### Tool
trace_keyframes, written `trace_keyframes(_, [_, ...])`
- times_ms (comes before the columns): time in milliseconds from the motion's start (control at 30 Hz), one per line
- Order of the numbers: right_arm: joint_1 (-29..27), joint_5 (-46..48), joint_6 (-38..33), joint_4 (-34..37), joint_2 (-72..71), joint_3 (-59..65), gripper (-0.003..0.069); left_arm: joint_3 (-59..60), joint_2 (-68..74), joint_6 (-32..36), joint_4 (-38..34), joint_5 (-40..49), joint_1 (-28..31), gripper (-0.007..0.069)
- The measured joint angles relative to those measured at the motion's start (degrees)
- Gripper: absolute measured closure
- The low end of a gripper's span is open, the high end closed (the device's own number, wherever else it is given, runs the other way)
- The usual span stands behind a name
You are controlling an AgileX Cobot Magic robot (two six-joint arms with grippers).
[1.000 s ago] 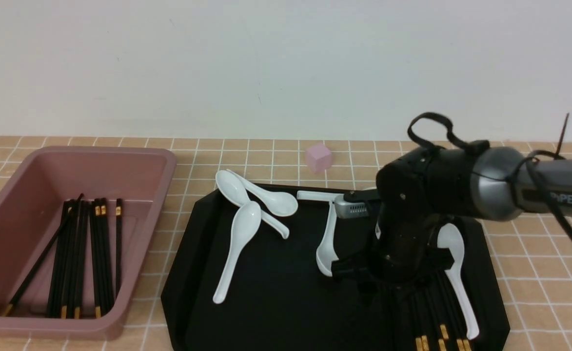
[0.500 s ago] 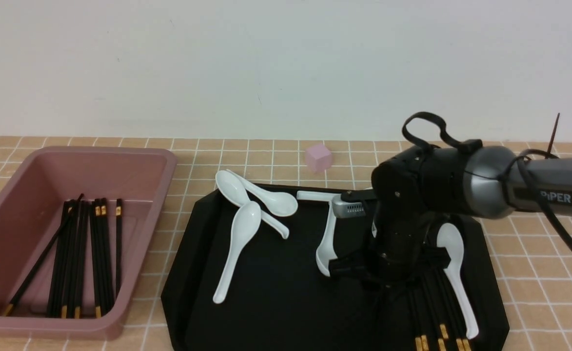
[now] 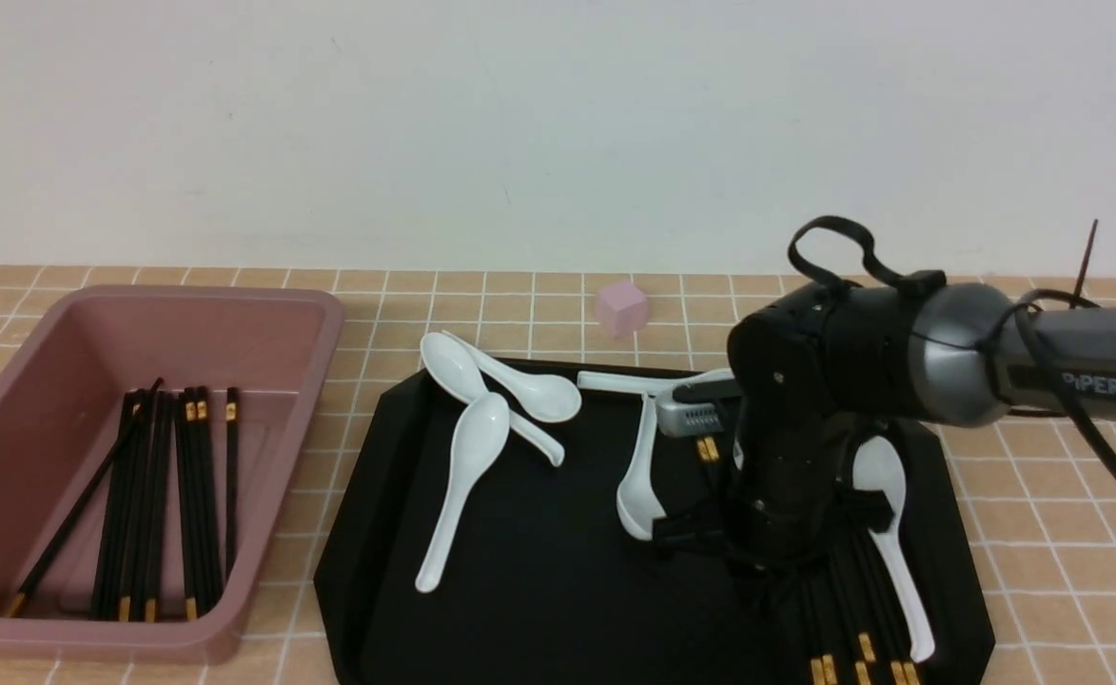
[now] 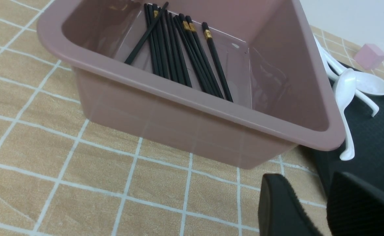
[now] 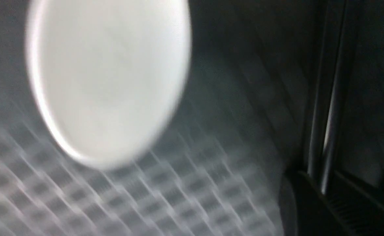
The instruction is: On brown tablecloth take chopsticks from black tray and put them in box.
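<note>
At the left, the box (image 3: pixel 53 381) stands on the brown tablecloth (image 3: pixel 1043 504), with sorted chopsticks (image 3: pixel 191 495) lying inside. Near its corner the left tool (image 4: pixel 309 178) hangs released, jaws apart and empty. The black tray (image 3: pixel 538 590) carries white spoons (image 3: pixel 467 457). At the right, the right tool (image 5: pixel 322 188) points down over the tray, clenched on two chopsticks (image 5: pixel 317 98).

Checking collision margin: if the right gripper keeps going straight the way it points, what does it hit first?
It points down. The right gripper has chopsticks between its fingers, so next is likely the black tray right beneath. The wrist view is too blurred to judge the gap.
</note>
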Motion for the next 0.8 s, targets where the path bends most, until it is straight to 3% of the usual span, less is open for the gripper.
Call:
trace_keyframes(300, [0.0,7.5,-0.6,-1.7,-11.2,0.1,0.0548,0.0,0.0,0.0,0.0,0.0,0.0,0.0386])
trace_keyframes(433, [0.0,5.5,-2.0,0.3,-17.7,-0.4,0.0548,0.0,0.0,0.0,0.0,0.0,0.0,0.0386])
trace_keyframes(567, [0.1,-1.8,-6.5,9.6,-20.7,-4.0,0.0548,0.0,0.0,0.0,0.0,0.0,0.0,0.0386])
trace_keyframes(733, [4.9,-17.2,-22.2,32.2,-18.5,-10.1,0.0548,0.0,0.0,0.0,0.0,0.0,0.0,0.0386])
trace_keyframes(800, [6.5,-20.2,-25.6,37.6,-17.1,-11.3,0.0548,0.0,0.0,0.0,0.0,0.0,0.0,0.0386])
